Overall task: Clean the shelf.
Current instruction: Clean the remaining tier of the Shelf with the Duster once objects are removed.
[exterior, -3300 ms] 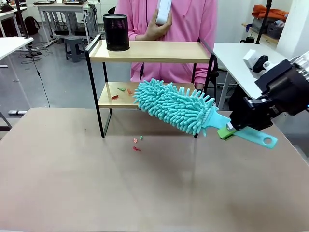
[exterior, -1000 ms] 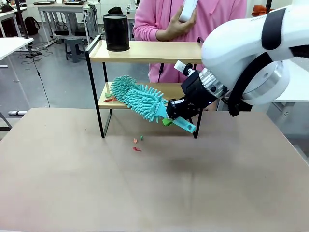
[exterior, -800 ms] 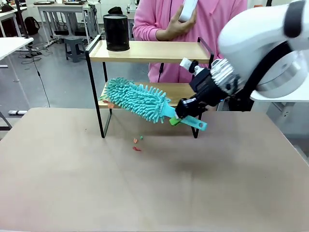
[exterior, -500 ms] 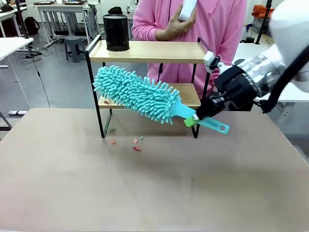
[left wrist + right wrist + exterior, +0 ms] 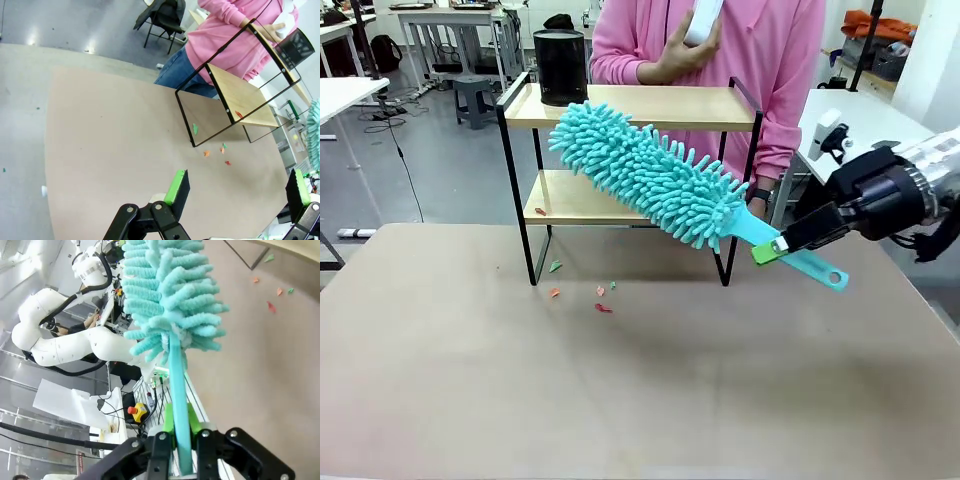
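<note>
Duster (image 5: 650, 175) swings up clear of the shelf (image 5: 620, 105) at the worktop's (image 5: 620, 400) far side, right claw (image 5: 782, 245) clamped on its handle, left claw (image 5: 239, 184) apart. Two more scraps (image 5: 554, 293) now lie below; one red scrap (image 5: 540, 211) on the lower board suggests another pass.

Room inventory, front view. Floor (image 5: 450, 170): grey, smooth, with faint sheen. Far desks (image 5: 445, 20): white tops on pale frames, stood at 11 o'clock, with a grey stool (image 5: 475, 90) before them. Side desk (image 5: 345, 92): white, at 9 o'clock, a black cable (image 5: 405, 160) trailing beside it. Right-hand desk (image 5: 865, 118): white, at 2 o'clock. Light was even and diffuse.
</note>
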